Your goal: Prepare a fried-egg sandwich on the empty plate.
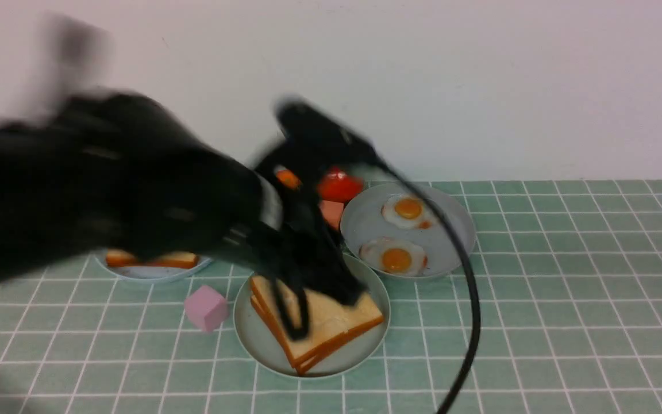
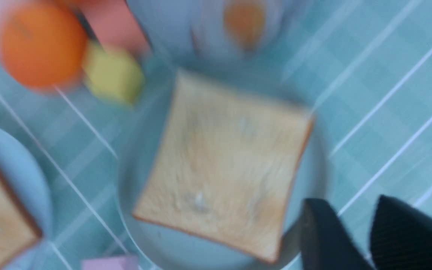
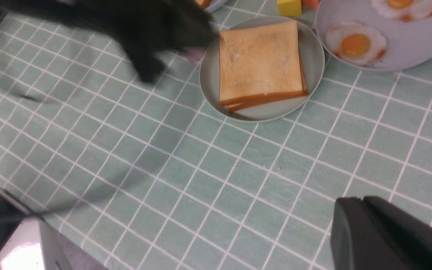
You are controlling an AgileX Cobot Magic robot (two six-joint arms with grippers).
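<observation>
Two golden-brown toast slices [image 1: 331,328] lie stacked on the pale green plate [image 1: 256,339] in the middle of the table. What lies between them is hidden. My left gripper [image 1: 322,310], blurred by motion, hangs well above the top slice. In the left wrist view the left gripper [image 2: 349,202] is open with only tablecloth in the gap, beside the toast [image 2: 223,168] and the plate [image 2: 186,251]. My right gripper [image 3: 354,200] is shut and empty, high over the cloth, well away from the plate [image 3: 208,75] and the toast [image 3: 259,60].
A grey-blue plate [image 1: 457,230] behind holds two fried eggs [image 1: 395,257]. A light-blue plate [image 1: 153,271] with toast sits at the left. A pink cube [image 1: 206,307], a yellow cube [image 3: 289,6], a tomato [image 1: 339,185] and an orange [image 2: 39,45] stand nearby. A black cable [image 1: 469,299] crosses the cloth.
</observation>
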